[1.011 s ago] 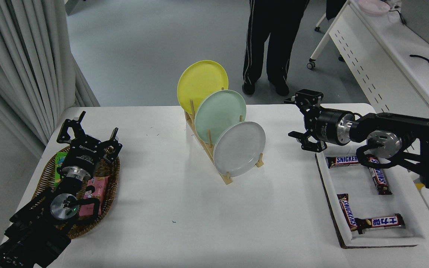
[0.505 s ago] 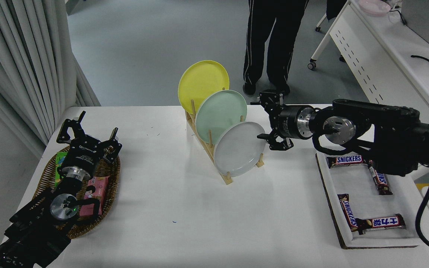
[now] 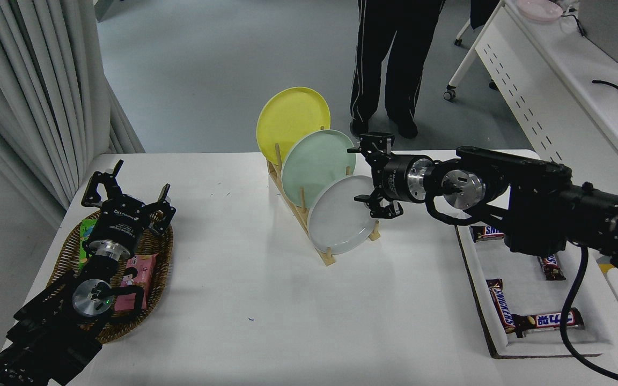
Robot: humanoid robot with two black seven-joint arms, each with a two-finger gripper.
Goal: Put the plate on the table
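Observation:
The grey-white plate [image 3: 341, 217] stands upright in the front slot of a wooden rack [image 3: 321, 253] at the middle of the white table [image 3: 287, 311]. Behind it stand a mint green plate [image 3: 314, 161] and a yellow plate [image 3: 292, 118]. My right gripper [image 3: 369, 177] is open at the grey-white plate's upper right rim, one finger above it and one by its right edge. I cannot tell whether they touch it. My left gripper [image 3: 132, 188] is parked open over a basket at the lower left.
A wicker basket [image 3: 62, 252] with snack packs is at the left. A white tray [image 3: 593, 305] with Snickers bars is at the right, under my right arm. A person's legs [image 3: 395, 59] stand beyond the far edge. A perforated-panel desk [image 3: 529, 91] is at the upper right.
My right arm has swung left from above the tray to the rack, bringing the open gripper up to the grey-white plate's right rim. Plates and left arm have not moved.

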